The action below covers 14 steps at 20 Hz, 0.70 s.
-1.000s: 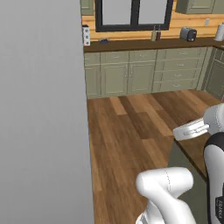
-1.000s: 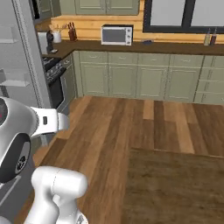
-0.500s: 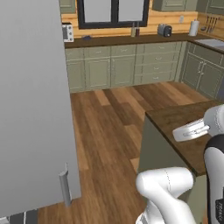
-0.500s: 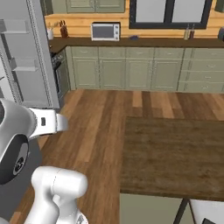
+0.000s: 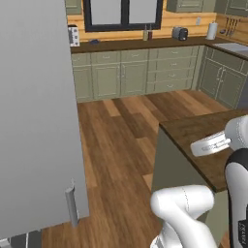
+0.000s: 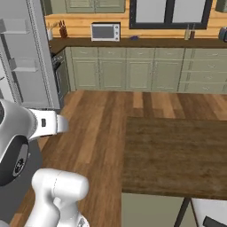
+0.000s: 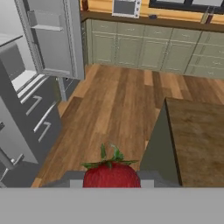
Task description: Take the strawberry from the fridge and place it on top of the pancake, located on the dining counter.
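Observation:
In the hand view a red strawberry with green leaves sits low in the picture, and my gripper is shut on it, grey fingers showing at either side. The grey fridge stands to the left with a door swung open and its lower drawers showing. That door is a big grey slab at the left of the left base view. The dark wooden dining counter lies ahead to the right; its corner is near the hand. The pancake is out of view.
Green cabinets run along the back wall under a dark worktop with a microwave and a toaster. Wooden floor separates fridge and counter. A stool pokes in at the lower right.
The whole picture has shifted, so the base has moved: the dining counter fills more of both base views and the fridge door has slid left. The arm's pose looks the same.

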### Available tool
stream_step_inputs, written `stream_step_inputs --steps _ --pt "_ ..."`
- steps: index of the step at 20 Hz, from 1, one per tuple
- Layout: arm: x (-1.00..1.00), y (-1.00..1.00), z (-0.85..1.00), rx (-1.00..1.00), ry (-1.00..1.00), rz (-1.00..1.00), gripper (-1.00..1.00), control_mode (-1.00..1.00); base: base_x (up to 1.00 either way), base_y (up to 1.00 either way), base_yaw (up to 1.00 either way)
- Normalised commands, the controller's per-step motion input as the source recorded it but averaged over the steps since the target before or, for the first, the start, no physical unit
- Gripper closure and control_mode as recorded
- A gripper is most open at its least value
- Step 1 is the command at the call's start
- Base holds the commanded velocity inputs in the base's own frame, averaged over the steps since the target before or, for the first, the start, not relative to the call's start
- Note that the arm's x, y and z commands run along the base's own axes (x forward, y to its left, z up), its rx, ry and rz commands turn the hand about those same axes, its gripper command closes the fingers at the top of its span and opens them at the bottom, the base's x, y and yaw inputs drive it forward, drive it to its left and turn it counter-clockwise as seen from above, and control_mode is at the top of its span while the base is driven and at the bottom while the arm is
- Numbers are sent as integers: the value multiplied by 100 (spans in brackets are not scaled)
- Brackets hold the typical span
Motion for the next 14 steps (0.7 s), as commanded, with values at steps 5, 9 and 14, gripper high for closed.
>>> stream_step_inputs --steps 5,9,14 --pt "0 0 0 0 0 0 100 100 -100 -23 2" --pt "0 0 0 0 0 0 100 100 -100 -33 6" --pt "0 0 0 0 0 0 100 100 -100 -100 -10"
